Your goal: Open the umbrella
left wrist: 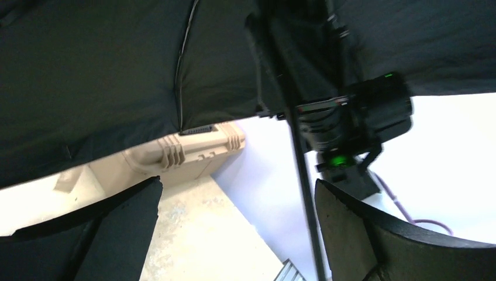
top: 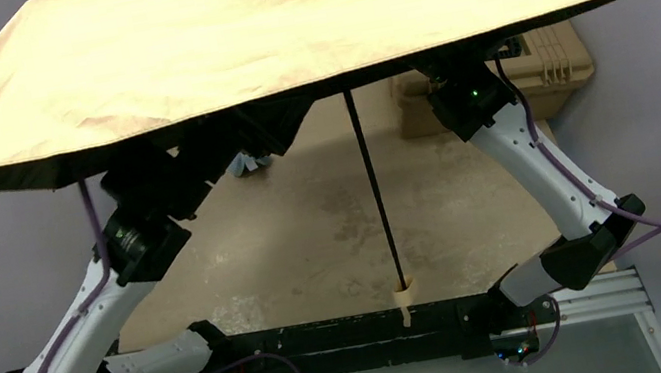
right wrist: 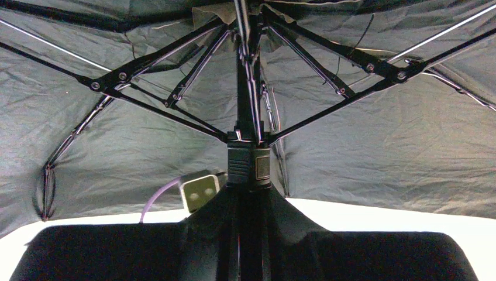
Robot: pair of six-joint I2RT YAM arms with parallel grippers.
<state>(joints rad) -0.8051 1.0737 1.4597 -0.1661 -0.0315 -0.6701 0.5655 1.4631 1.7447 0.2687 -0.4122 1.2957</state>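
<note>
A mottled beige table [top: 315, 240] sat against a plain grey backdrop, with the black rail [top: 331, 333] carrying my arm bases along the bottom of the top view. The umbrella [top: 279, 23] was open above it. Its tan canopy filled the whole upper part of that frame, running off the top and right edges and reaching well past the table on both sides, with its black underside showing along the lower hem. The thin black shaft [top: 376, 189] hung from under the canopy near frame centre, leaning slightly to the right toward its lower end. It ended in the small cream handle [top: 405, 302] just at the rail, in the lower middle. Whether the handle touched the table I could not tell.

Both my wrists were up at the canopy, so the top view hid my right gripper and part of my left. From my left wrist, my left gripper [left wrist: 238, 182] was spread wide, its fingers [left wrist: 374, 234] at lower left and lower right. The shaft ran down between them, close beside the right-hand one, and I could not tell whether it touched. From my right wrist, my right gripper [right wrist: 248, 202] was closed around the shaft just below the runner [right wrist: 248, 161], from which the ribs [right wrist: 327, 111] fanned out against the dark fabric.

A tan toolbox [top: 548, 59] stood at the table's far right in the top view, partly under the canopy edge. A bit of a blue pouch [top: 247, 163] showed left of centre under the hem.
</note>
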